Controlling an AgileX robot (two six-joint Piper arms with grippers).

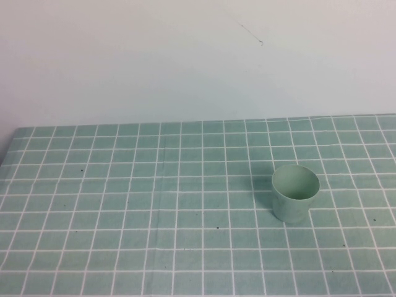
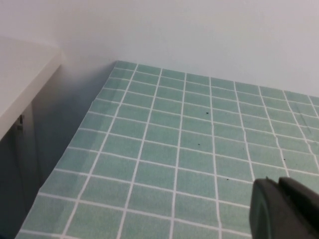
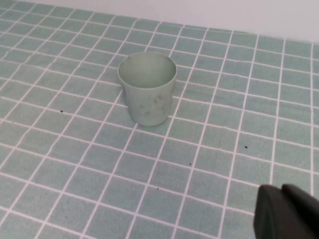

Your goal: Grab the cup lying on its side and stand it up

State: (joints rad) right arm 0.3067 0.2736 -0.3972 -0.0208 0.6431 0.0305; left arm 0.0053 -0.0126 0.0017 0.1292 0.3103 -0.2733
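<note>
The pale mint-green cup (image 1: 295, 193) stands upright, mouth up, on the green tiled tablecloth at the right of the table. It also shows in the right wrist view (image 3: 147, 88), with faint dark speckles on its wall. My right gripper (image 3: 280, 191) is shut and empty, well back from the cup and not touching it. My left gripper (image 2: 277, 182) is shut and empty over the left part of the table, far from the cup. Neither arm shows in the high view.
The green tiled tablecloth (image 1: 124, 216) covers the table up to a white wall behind. In the left wrist view the table's left edge (image 2: 75, 144) drops off beside a white shelf (image 2: 20, 79).
</note>
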